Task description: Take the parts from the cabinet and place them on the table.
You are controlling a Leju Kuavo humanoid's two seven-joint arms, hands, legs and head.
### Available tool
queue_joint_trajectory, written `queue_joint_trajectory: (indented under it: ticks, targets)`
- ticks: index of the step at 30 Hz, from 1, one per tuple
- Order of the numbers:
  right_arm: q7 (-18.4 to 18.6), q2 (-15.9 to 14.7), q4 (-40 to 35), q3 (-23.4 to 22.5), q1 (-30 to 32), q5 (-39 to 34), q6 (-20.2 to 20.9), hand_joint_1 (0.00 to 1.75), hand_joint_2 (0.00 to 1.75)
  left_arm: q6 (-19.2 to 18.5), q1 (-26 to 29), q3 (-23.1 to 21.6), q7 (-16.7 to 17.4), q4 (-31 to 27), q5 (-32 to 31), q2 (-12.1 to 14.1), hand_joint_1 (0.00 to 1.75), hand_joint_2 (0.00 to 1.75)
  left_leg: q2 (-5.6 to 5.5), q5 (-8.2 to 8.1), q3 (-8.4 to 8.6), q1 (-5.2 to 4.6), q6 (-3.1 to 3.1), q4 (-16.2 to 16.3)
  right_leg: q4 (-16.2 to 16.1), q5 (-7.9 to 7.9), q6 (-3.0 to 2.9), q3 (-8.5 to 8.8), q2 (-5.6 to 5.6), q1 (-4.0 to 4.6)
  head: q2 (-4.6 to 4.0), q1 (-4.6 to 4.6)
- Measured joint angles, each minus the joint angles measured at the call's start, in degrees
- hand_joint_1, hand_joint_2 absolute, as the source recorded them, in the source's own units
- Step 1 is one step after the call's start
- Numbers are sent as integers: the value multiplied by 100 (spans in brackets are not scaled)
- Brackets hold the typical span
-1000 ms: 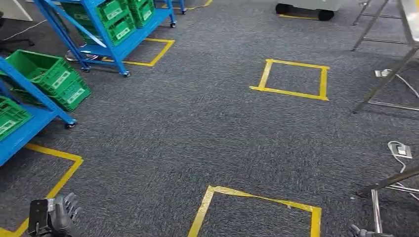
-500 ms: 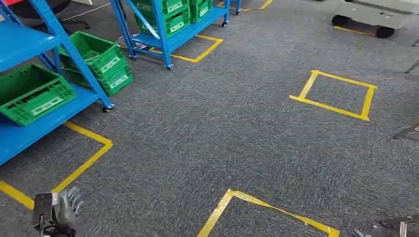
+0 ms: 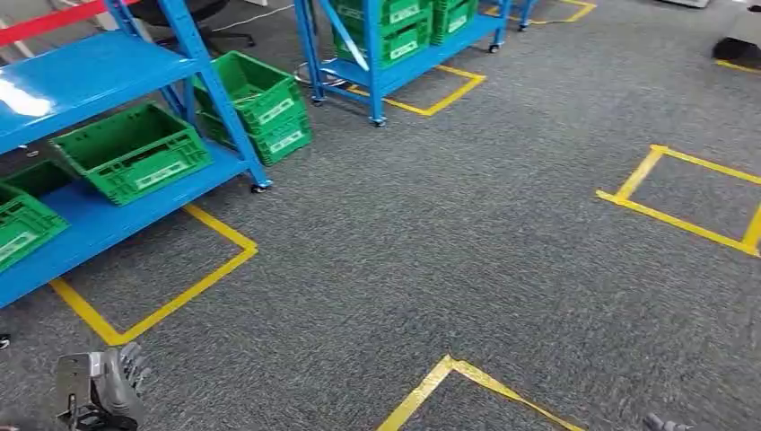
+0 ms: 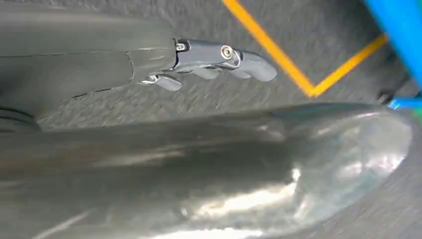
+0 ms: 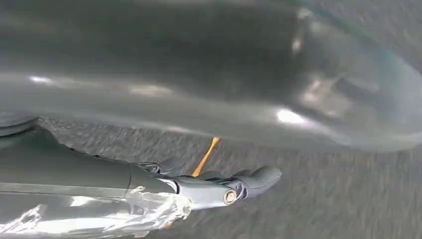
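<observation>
Left hand: the left hand (image 3: pixel 108 391) hangs low over the grey carpet (image 3: pixel 431 233), fingers (image 4: pixel 219 59) loosely apart and a little curled, holding nothing.
Right hand: the right hand (image 5: pixel 219 186) also hangs above the carpet, fingers stretched out and slightly bent, with nothing in them; in the head view just its tip peeks in at the lower edge.
Cabinet: a blue shelf rack (image 3: pixel 99 72) stands at the left, on small wheels, inside a yellow tape outline (image 3: pixel 170 301) on the floor.
Parts: none can be made out; the green crates (image 3: pixel 135 153) on the rack's lower shelf look open-topped, but I cannot tell what lies in them.
More crates: two stacked green crates (image 3: pixel 265 103) sit on the floor just behind the rack's corner post.
Second rack: another blue rack (image 3: pixel 404 40) with green crates stands farther back.
Floor marks: yellow tape squares (image 3: pixel 691 193) lie to the right and near the lower edge.
</observation>
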Motion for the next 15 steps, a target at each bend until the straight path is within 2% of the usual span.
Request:
queue_joint_trajectory:
  ticks: [1, 2, 3, 4, 5, 6, 7, 8, 9, 10, 11, 12, 13, 14, 15]
  targets:
    - [-2, 2, 15, -2, -20, 20, 18, 0, 0, -2, 41, 22, 9, -51, 0, 4, 0, 0, 34, -116, -253, 4, -19, 442, 0, -37, 4, 34, -112, 0, 0, 2]
    - [-2, 2, 29, 0, -47, 42, 33, 0, 0, -2, 104, 44, 13, -107, 0, 11, 0, 0, 42, -98, -389, 13, -30, 631, 0, -84, 8, 72, -207, -2, 0, 0]
    - [-2, 2, 42, 0, -74, 57, 48, 0, 0, -2, 163, 57, 15, -138, 0, 20, 0, 0, 52, 62, -372, 21, -39, 557, 0, -125, 17, 109, -289, -5, 0, -2]
    - [-2, 2, 46, 0, -96, 68, 66, 0, 0, -2, 205, 83, 18, -169, -4, 24, 0, 0, 70, 324, -244, 26, -40, 253, 0, -184, 31, 141, -381, -8, 0, 0]
    - [-2, 2, 50, 2, -112, 72, 83, 0, 0, -4, 226, 110, 24, -199, -13, 28, 0, 0, 136, 597, -40, 25, -34, -187, -2, -244, 54, 218, -473, -13, 0, 0]
    - [-2, 4, 53, 2, -116, 81, 94, 0, 0, -13, 236, 138, 26, -234, -24, 35, 0, 0, 321, 816, 191, 21, -26, -649, -8, -315, 83, 297, -556, -17, 0, 0]
    - [-2, 4, 53, 2, -119, 85, 105, 0, 0, -31, 227, 151, 29, -258, -50, 35, 0, 0, 676, 755, 358, -30, -34, -960, -6, -402, 129, 382, -645, 30, 0, -7]
    - [-2, 4, 53, 0, -115, 88, 107, 0, 0, -37, 211, 160, 37, -276, -59, 35, 0, 0, 561, 681, 379, -24, 83, -979, -8, -479, 163, 422, -697, 52, 0, -2]
    - [-2, 4, 53, 2, -133, 88, 110, 0, 0, -39, 227, 173, 40, -295, -61, 33, 0, 0, 489, 652, 383, -37, 128, -978, -63, -507, 194, 491, -757, 58, 0, 16]
    - [-2, 4, 55, 4, -163, 90, 120, 0, 0, -39, 254, 182, 44, -298, -61, 35, 0, 0, 398, 617, 392, -26, 180, -1007, -4, -450, 240, 649, -798, 37, 0, 2]
    - [-4, 7, 53, 9, -184, 90, 125, 0, 0, -42, 259, 190, 50, -300, -61, 37, 0, 0, 329, 574, 438, -14, 233, -1007, -20, -446, 273, 704, -792, 33, 0, 11]
    - [2, 4, 55, 20, -207, 96, 125, 0, 0, -44, 270, 201, 55, -311, -63, 39, 0, 0, 243, 563, 538, 7, 278, -1028, 75, -477, 298, 616, -637, 0, 0, 17]
    - [-11, 4, 55, 28, -214, 94, 127, 0, 0, -48, 257, 210, 55, -333, -63, 37, 0, 0, 208, 520, 605, 12, 327, -1035, 369, -482, 304, 489, -309, -22, -2, 28]
    - [-9, 4, 59, 37, -210, 94, 127, 0, 0, -55, 227, 217, 55, -337, -70, 37, 0, 0, 129, 487, 635, 21, 371, -1035, 843, -528, 317, 176, -146, -24, -2, 39]
    - [-4, 4, 68, 42, -193, 94, 127, 0, 0, -57, 210, 214, 55, -337, -72, 37, 0, 0, 41, 445, 667, 22, 378, -1035, 1306, -652, 330, -175, -83, -24, -2, 52]
